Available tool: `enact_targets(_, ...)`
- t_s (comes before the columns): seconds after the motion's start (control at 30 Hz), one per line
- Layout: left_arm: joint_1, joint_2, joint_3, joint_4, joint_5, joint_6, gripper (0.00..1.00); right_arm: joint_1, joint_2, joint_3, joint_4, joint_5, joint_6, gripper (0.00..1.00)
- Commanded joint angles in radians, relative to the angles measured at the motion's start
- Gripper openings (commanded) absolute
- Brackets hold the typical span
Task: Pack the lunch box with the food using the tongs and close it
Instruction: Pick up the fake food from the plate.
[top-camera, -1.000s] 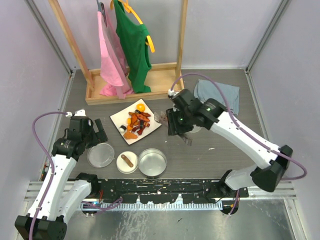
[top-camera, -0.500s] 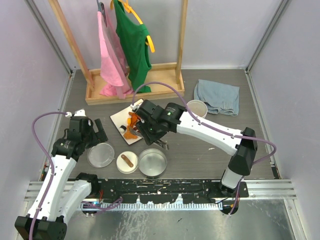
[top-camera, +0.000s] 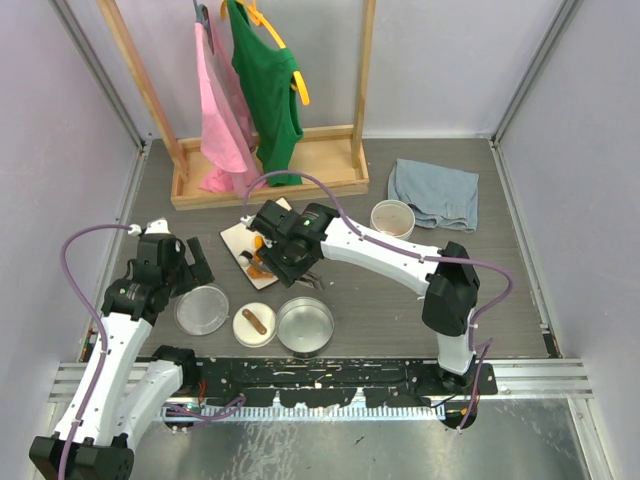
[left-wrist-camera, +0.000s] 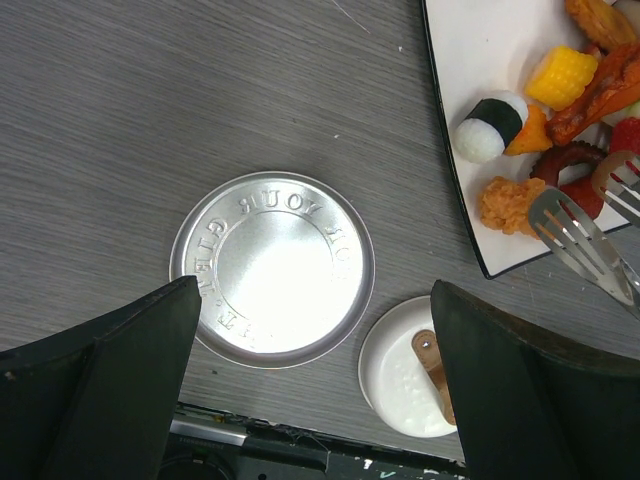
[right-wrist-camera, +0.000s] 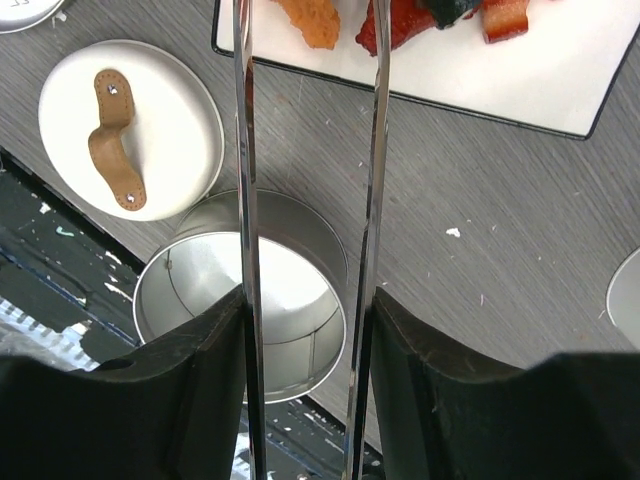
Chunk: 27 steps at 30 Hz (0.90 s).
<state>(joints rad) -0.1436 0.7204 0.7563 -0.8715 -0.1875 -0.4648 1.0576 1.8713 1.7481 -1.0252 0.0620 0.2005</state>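
Observation:
My right gripper (top-camera: 285, 257) (right-wrist-camera: 310, 300) is shut on the slim silver tongs (right-wrist-camera: 245, 150), one arm pressed against each finger. The tong tips (left-wrist-camera: 578, 235) hover, slightly apart, over the near edge of the white square plate (left-wrist-camera: 480, 50) next to a fried brown piece (left-wrist-camera: 508, 203) of the food (top-camera: 262, 262). The lunch box's deep steel tin (top-camera: 305, 325) (right-wrist-camera: 240, 300) stands empty below the right gripper. Its flat steel lid (top-camera: 202, 309) (left-wrist-camera: 272, 268) lies under my left gripper (top-camera: 190, 262) (left-wrist-camera: 315, 290), which is open and holds nothing.
A white round lid with a brown strap (top-camera: 253, 325) (left-wrist-camera: 415, 365) lies between the flat lid and the tin. A small white cup (top-camera: 392, 218) stands by a blue cloth (top-camera: 433, 193). A wooden rack with hanging clothes (top-camera: 265, 180) stands at the back.
My right arm has swung left with the tongs, from beside the small cup to over the plate, and the tong arms have spread a little. The left arm has not moved.

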Motion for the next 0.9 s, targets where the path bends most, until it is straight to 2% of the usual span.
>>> enact_targets(0.0, 0.005, -0.003, 0.008, 0.032, -0.020, -0.014, 0.99, 0.001, 0.008, 0.077, 0.015, 0.000, -0.053, 0.53)
enact_targets(0.87, 0.004, 0.007, 0.006, 0.032, -0.017, -0.014, 0.99, 0.004, 0.078, 0.068, 0.016, -0.048, -0.082, 0.55)
